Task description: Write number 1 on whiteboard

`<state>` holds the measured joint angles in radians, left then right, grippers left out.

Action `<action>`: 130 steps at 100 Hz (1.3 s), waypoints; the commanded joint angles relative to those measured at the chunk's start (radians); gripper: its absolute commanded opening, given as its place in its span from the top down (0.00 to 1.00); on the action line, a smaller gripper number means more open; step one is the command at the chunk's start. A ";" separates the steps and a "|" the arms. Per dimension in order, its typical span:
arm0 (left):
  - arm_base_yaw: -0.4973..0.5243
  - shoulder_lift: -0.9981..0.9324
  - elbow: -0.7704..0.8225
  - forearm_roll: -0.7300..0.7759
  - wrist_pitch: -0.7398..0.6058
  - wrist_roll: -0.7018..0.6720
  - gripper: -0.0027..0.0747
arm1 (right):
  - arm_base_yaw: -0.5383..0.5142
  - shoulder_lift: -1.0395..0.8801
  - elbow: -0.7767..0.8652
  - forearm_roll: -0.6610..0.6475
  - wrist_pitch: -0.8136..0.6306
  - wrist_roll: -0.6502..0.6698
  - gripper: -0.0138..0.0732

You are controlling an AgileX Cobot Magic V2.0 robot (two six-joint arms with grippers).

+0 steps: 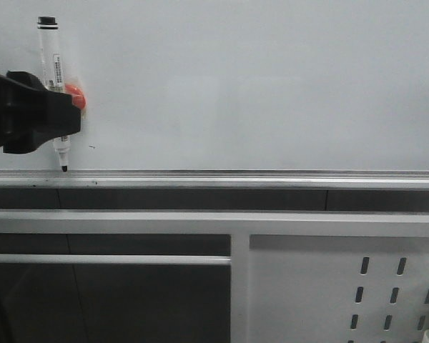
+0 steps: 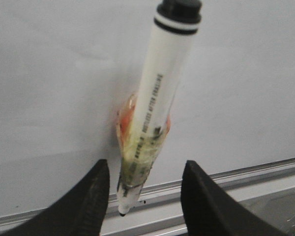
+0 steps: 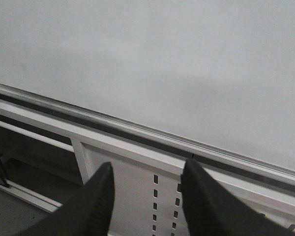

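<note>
The whiteboard [image 1: 257, 86] fills the upper front view, with its silver rail [image 1: 272, 175] below; no number 1 stroke shows on it. A white marker [image 1: 51, 50] with a black cap end stands nearly upright at the board's far left, tip down just above the rail, with an orange piece [image 1: 76, 96] taped to it. My left gripper [image 1: 64, 114] is at the marker. In the left wrist view the fingers [image 2: 91, 196] stand apart on either side of the marker [image 2: 162, 78] without touching it. My right gripper [image 3: 146, 169] is open and empty, facing the whiteboard [image 3: 162, 59].
A tiny dark speck [image 1: 91, 148] sits on the board right of the marker tip. Below the rail are grey frame bars and a grey metal panel with slotted holes [image 1: 343, 286], which also shows in the right wrist view [image 3: 137, 187].
</note>
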<state>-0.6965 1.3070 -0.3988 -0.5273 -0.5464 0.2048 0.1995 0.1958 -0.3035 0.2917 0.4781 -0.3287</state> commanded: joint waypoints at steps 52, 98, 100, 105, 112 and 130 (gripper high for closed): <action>-0.004 0.036 -0.064 -0.003 -0.071 -0.012 0.74 | -0.001 0.019 -0.026 -0.004 -0.082 -0.010 0.51; -0.007 -0.009 -0.064 0.102 0.020 -0.012 0.99 | -0.001 0.019 -0.026 -0.004 -0.065 -0.010 0.51; -0.007 -0.020 -0.064 0.123 0.042 -0.012 0.99 | -0.001 0.019 -0.026 -0.004 -0.059 -0.010 0.51; -0.011 -0.053 -0.064 0.171 0.091 -0.012 0.99 | -0.001 0.019 -0.032 0.015 -0.043 -0.010 0.51; -0.029 -0.110 -0.064 0.227 0.153 -0.012 0.99 | -0.001 0.019 -0.063 0.060 -0.005 -0.016 0.51; -0.115 -0.250 -0.069 0.359 0.246 -0.012 0.99 | -0.001 0.041 -0.185 0.422 0.082 -0.375 0.51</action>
<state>-0.7737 1.1269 -0.4335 -0.2340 -0.2816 0.2033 0.1995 0.1979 -0.3988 0.5103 0.5696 -0.4819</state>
